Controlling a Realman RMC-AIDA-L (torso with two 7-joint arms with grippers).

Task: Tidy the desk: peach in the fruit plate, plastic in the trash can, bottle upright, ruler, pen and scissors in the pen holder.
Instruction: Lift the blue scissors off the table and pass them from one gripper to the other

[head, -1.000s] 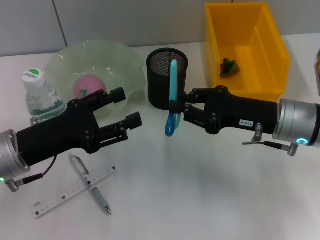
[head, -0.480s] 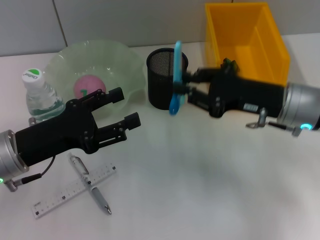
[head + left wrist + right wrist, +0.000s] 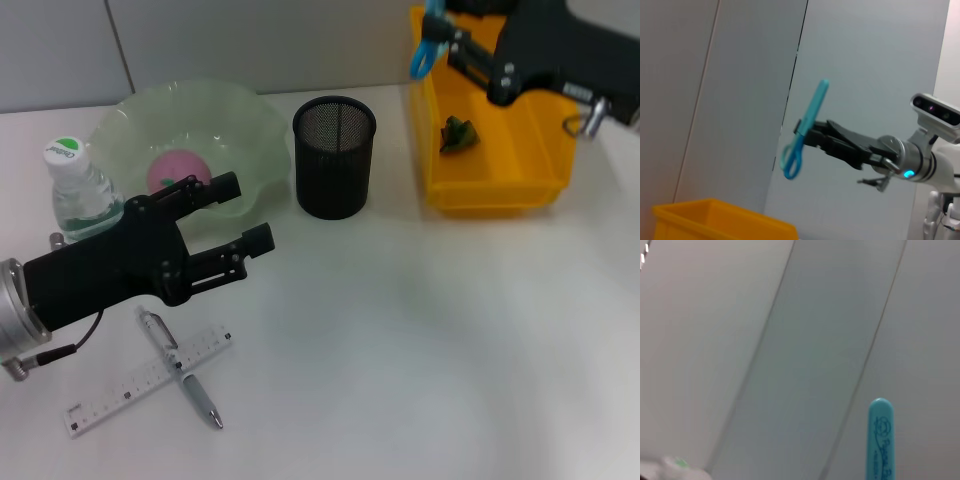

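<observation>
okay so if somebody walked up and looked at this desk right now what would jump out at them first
Probably the right gripper, raised high over the yellow bin at the desk's far right, its jaws shut on the blue scissors. Next, the black mesh pen holder standing empty at centre, and the left gripper, jaws open, hovering near the green fruit plate above the crossed ruler and pen.
</observation>
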